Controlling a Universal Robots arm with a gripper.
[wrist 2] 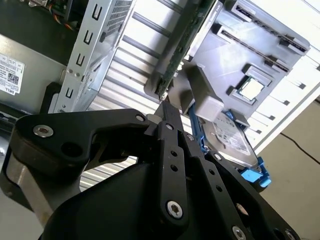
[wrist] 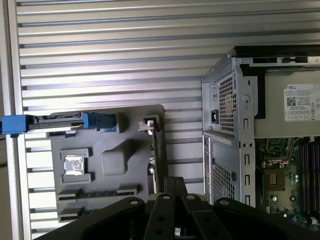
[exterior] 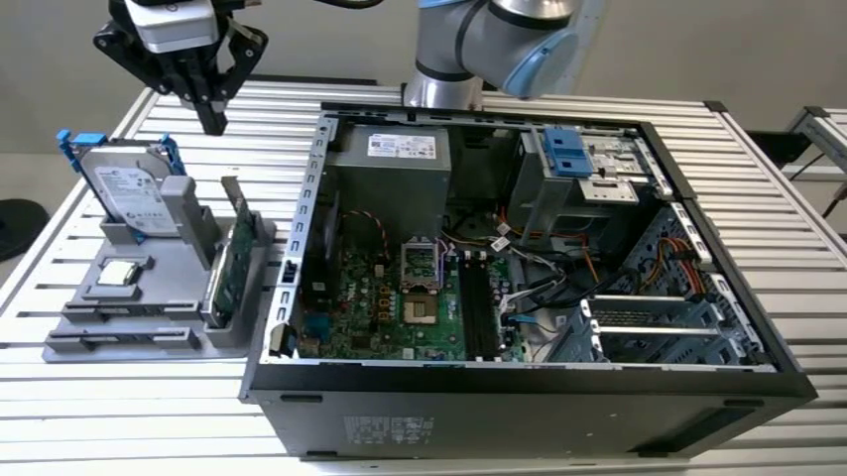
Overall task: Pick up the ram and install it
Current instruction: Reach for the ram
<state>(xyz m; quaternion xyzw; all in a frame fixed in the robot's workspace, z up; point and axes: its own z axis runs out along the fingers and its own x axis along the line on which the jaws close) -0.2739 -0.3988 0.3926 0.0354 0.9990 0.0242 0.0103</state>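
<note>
My gripper (exterior: 212, 123) hangs shut, with nothing seen between the fingers, above the far end of the grey parts holder (exterior: 93, 290) on the exterior view's left. In both wrist views the black fingers (wrist 2: 172, 150) (wrist: 172, 187) meet at the tips over the holder (wrist: 131, 116). I cannot make out the ram with certainty. Two long narrow slots (exterior: 122, 310) at the holder's near end show dark strips (wrist: 95, 192), and I cannot tell if one is the ram. The open computer case (exterior: 530, 389) lies beside the holder, with dark memory slots (exterior: 477, 309) on its motherboard.
The holder also carries an upright silver hard drive with blue rails (exterior: 133, 193), a processor chip (exterior: 122, 271) and a green expansion card (exterior: 225, 273) standing on edge. The arm's base (exterior: 457, 59) rises behind the case. Everything rests on a slatted metal table (exterior: 133, 416).
</note>
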